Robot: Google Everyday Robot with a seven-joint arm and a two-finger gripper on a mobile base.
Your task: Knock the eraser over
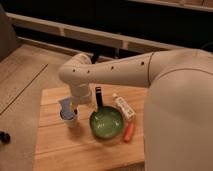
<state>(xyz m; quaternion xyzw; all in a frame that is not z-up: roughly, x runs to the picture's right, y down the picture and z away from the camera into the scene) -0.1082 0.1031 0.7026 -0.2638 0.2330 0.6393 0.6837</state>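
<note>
Gripper near the upright eraser — green bowl (and bottle) crowd it

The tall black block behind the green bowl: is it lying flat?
No, the tall black block stands upright behind the round green bowl, with the robot's claw low over the wooden table beside it.

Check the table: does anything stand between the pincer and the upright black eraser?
Nothing visible does. The pincer hangs low over the table, left of the eraser in the picture, with only bare wood between them. The green bowl sits nearer the camera than the eraser and the white bottle to its right, both off that line.
</note>
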